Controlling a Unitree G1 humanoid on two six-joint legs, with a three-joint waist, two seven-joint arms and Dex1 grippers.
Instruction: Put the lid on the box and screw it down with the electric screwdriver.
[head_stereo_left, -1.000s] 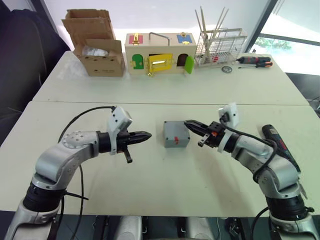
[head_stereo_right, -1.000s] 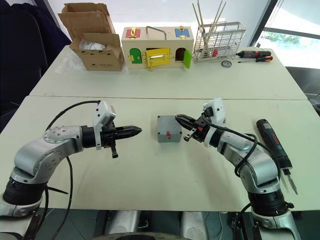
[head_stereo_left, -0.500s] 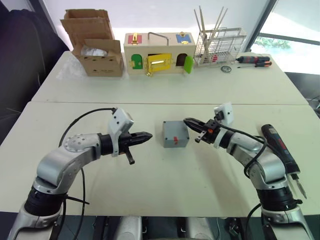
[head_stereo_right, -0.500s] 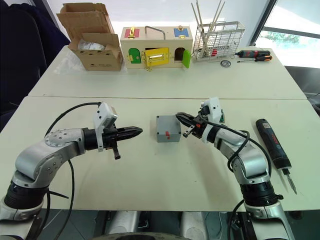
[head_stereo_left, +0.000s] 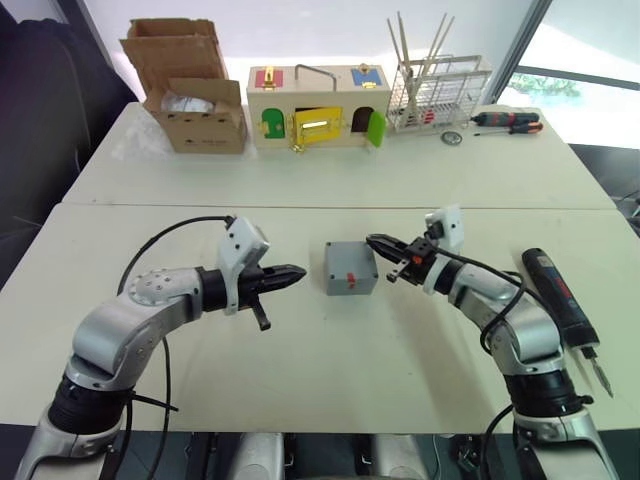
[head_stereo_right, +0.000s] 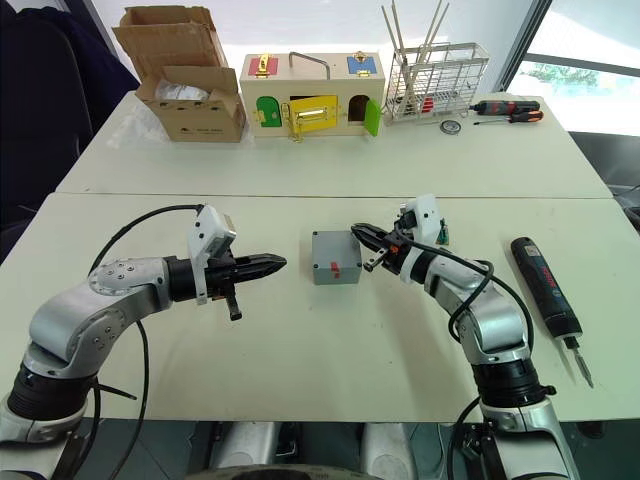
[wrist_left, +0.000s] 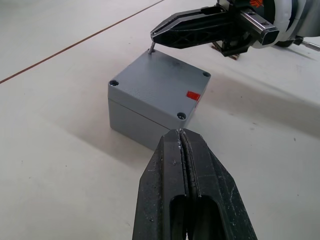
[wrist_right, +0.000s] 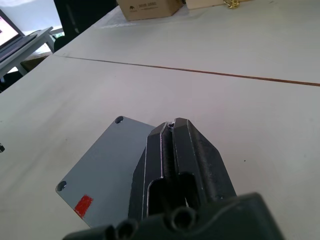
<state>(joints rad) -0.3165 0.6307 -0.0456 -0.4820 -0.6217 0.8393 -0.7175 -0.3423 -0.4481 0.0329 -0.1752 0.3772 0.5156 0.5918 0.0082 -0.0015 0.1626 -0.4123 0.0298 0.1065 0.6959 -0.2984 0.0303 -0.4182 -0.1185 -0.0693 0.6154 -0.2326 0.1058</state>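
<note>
The grey box (head_stereo_left: 350, 279) stands mid-table with the lid (wrist_left: 160, 87) lying flush on top, a red mark near the middle of its front edge. My right gripper (head_stereo_left: 372, 241) is shut on a small metal screw (wrist_left: 151, 47), whose tip touches the lid at its far right corner hole. In the right wrist view the shut fingers (wrist_right: 172, 145) hang over that lid corner. My left gripper (head_stereo_left: 298, 272) is shut and empty, a short way left of the box and pointing at it. The electric screwdriver (head_stereo_left: 555, 290), black with red markings, lies on the table at the right.
At the back of the table stand a cardboard box (head_stereo_left: 195, 100), a wooden latch box (head_stereo_left: 320, 108) and a wire rack (head_stereo_left: 440, 90). Two slim hand screwdrivers (head_stereo_left: 510, 122) lie at the back right.
My right gripper has moved back and slightly down until its tip is over the lid's far right corner. The left gripper has barely moved.
</note>
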